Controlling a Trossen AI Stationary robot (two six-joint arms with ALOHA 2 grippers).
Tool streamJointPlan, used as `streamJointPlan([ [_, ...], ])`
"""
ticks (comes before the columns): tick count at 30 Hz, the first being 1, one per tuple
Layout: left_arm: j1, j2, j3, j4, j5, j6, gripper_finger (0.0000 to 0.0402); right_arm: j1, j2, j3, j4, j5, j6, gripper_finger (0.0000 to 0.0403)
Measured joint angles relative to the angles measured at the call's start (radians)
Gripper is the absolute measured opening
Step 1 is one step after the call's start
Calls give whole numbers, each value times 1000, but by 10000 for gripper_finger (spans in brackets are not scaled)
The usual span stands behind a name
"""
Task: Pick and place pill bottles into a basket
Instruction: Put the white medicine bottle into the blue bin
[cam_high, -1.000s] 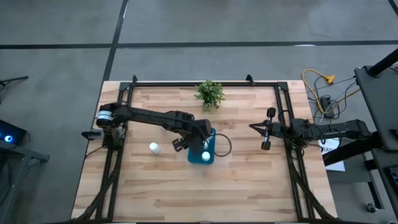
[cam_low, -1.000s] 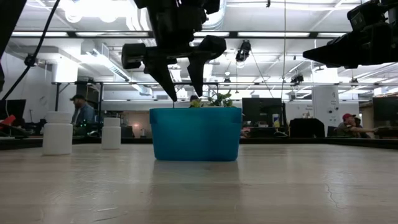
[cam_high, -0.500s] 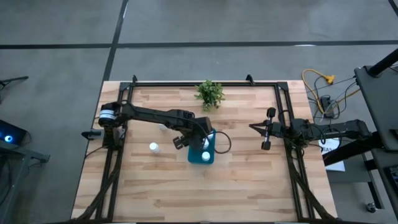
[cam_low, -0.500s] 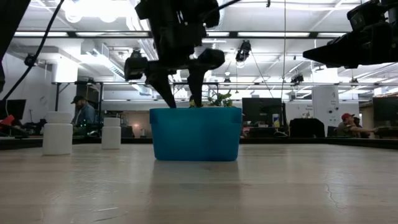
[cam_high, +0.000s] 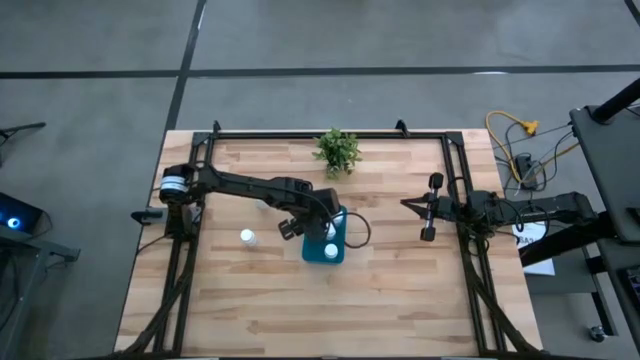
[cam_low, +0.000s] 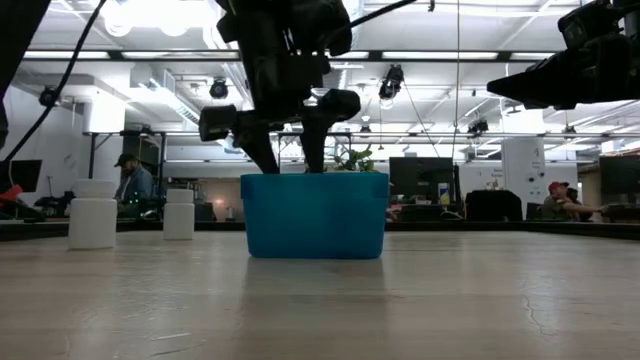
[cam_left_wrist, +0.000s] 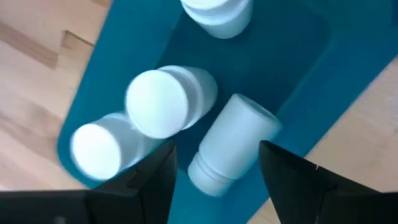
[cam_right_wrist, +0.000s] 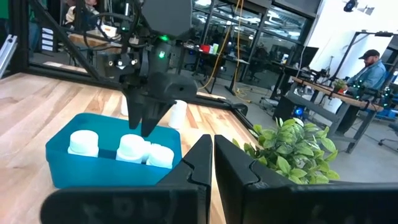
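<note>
The teal basket (cam_high: 325, 240) stands mid-table and holds several white pill bottles (cam_left_wrist: 165, 99). One of them (cam_left_wrist: 233, 149) lies on its side under my left gripper. My left gripper (cam_low: 290, 168) hangs open over the basket's left part. It points steeply down, with its fingertips at the rim. Nothing is between its fingers (cam_left_wrist: 149, 180). Two more bottles (cam_low: 92, 213) (cam_low: 179, 213) stand upright on the table left of the basket, and one of them shows from above (cam_high: 247, 237). My right gripper (cam_high: 433, 207) waits shut at the table's right side.
A small green potted plant (cam_high: 337, 150) stands at the far edge behind the basket. Bare wood lies in front of and to the right of the basket. People sit at desks in the room beyond the table.
My left gripper has come down toward the basket, so its fingertips now stand at the rim instead of above it. It has stayed open. The bottles on the table have kept their places.
</note>
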Motion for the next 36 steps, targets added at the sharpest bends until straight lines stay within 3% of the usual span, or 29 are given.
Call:
streamJointPlan([
  [28,2,81,-13,28,-13,24,205,0,6,0,2,-9,0,8],
  [36,2,77,-18,41,-14,19,139,0,6,0,2,-9,0,9],
])
